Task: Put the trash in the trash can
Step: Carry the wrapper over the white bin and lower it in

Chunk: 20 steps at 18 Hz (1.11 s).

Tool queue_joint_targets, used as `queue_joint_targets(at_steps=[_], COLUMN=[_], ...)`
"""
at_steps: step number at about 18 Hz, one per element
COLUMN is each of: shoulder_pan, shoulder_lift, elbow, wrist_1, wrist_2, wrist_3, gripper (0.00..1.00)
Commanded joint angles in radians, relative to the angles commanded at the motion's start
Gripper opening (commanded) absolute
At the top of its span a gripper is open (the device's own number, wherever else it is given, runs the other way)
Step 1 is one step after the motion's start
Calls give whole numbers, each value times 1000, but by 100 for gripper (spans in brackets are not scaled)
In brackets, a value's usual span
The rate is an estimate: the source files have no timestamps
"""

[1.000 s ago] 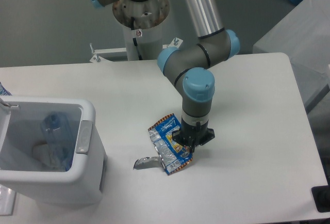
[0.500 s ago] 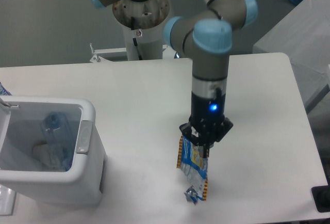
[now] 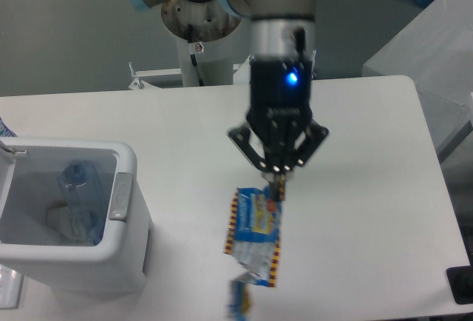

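The gripper [image 3: 278, 180] clenches the wrapper [image 3: 255, 234] by its top edge, dangling at lower centre. Carry it left, clear the bin [image 3: 126, 160] rim, then release beside the bottle [image 3: 80, 188] inside.

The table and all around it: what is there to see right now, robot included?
Wrapper: one, blue foil with orange-striped edges, hanging in the air from the gripper, over the table's front middle.
Bottle: one, clear plastic, lying inside the bin.
Bin: one, white with a grey bar on its right wall, at the table's front left.
Table: one, white, filling most of the view.
Second surface: one, pale grey, at the upper right beyond the table.
Arm base: one, grey metal, behind the table's far edge.
Arm: one, grey with light blue caps, reaching down over the table's middle.
Gripper: one, black, shut on the wrapper's top edge.
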Motion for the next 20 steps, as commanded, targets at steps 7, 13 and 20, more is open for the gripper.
queue_joint_targets(at_steps=[7, 13, 20], shoulder_pan=[-152, -223, -261], shoulder_lift=[88, 91, 85], elbow=[-55, -98, -206], wrist_1=[0, 0, 2], wrist_2=[-12, -28, -28], wrist_3=[11, 131, 390], gripper=[2, 2, 2])
